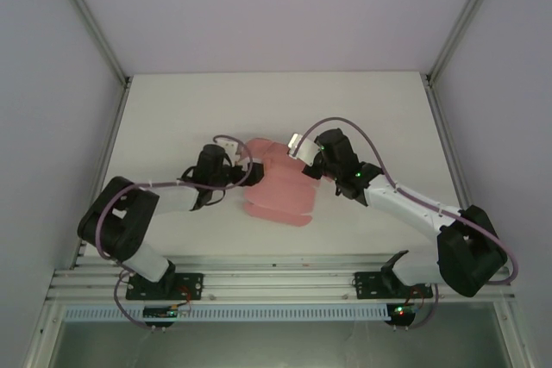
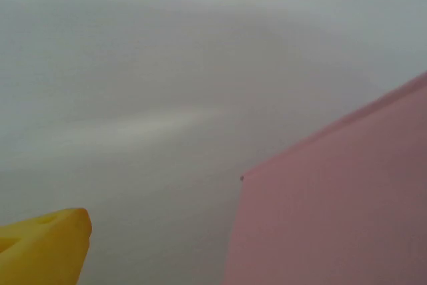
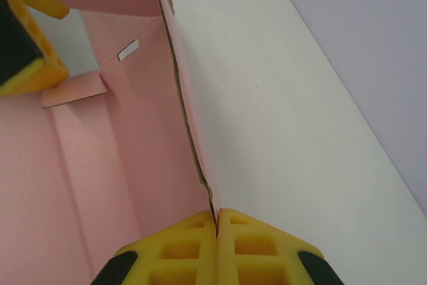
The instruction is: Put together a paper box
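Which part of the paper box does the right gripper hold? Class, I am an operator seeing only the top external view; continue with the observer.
Observer: The right gripper is shut on a thin panel edge of the paper box.
Operator: Is the box closed?
Observer: No, its inside shows, with a small slot in one panel.
Operator: And the left gripper?
Observer: In the left wrist view, one yellow fingertip sits apart from the box.

The white table (image 1: 172,118) carries 1 pink paper box (image 1: 280,196).
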`<control>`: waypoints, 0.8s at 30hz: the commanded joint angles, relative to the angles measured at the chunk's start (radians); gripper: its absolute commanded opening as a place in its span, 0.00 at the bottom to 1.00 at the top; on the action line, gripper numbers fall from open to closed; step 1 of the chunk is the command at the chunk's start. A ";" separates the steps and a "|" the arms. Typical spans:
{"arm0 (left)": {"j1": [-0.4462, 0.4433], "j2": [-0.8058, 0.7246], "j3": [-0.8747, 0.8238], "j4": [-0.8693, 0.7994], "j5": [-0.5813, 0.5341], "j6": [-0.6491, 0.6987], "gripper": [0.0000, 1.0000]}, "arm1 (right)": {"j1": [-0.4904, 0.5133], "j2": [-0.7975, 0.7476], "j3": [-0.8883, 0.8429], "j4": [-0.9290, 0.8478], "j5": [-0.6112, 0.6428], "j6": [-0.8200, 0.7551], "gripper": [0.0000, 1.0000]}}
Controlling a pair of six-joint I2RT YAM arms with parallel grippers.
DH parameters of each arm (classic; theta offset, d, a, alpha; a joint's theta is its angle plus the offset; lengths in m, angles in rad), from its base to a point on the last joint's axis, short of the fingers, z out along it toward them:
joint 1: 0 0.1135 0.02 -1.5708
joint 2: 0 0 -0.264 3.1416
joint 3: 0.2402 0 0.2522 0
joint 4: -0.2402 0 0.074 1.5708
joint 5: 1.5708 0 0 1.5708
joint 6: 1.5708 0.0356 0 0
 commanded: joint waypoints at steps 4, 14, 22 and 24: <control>-0.026 -0.139 -0.025 -0.088 -0.162 0.047 1.00 | 0.009 -0.012 0.012 0.022 0.022 0.018 0.00; 0.078 -0.469 -0.100 -0.308 -0.207 -0.019 1.00 | 0.088 0.065 0.021 0.052 0.227 -0.187 0.00; 0.285 -0.471 -0.091 -0.349 -0.233 -0.111 1.00 | 0.175 0.175 0.001 0.247 0.381 -0.396 0.00; 0.309 -0.417 -0.073 -0.336 -0.211 -0.103 1.00 | 0.190 0.200 -0.006 0.286 0.410 -0.440 0.00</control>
